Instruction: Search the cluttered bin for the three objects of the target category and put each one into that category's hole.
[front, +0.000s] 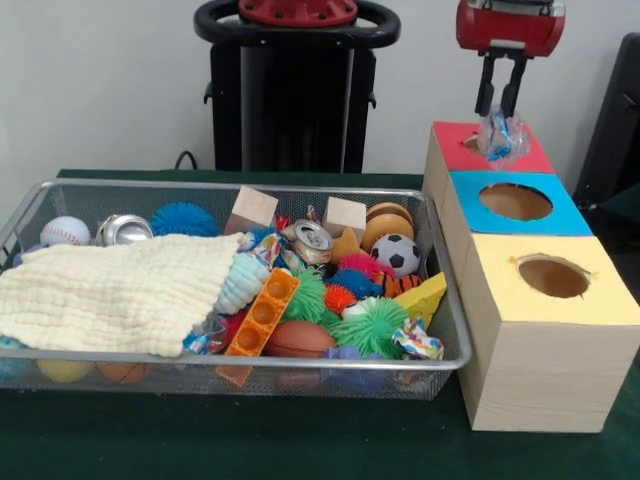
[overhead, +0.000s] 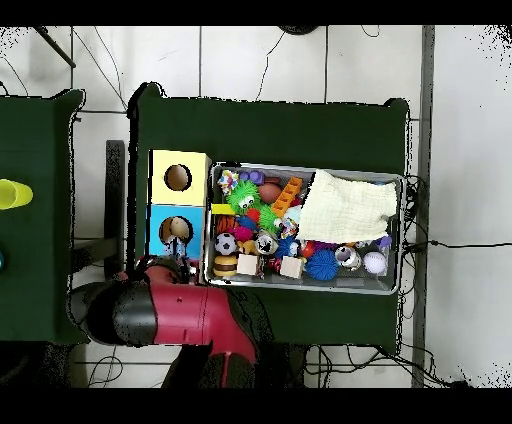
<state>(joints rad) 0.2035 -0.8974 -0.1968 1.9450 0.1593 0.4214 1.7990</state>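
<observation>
Crowding wire bin's (front: 60, 356) rim: toys.

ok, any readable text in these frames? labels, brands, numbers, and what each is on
None is legible in either view.
Small clear plastic wrapper with blue print, at the black gripper over the red-topped wooden box: print too blurred to read.
Crushed silver drink can in the silver wire-mesh bin: markings too small.
Small colourful printed wrapper in the bin's corner: unreadable.
</observation>
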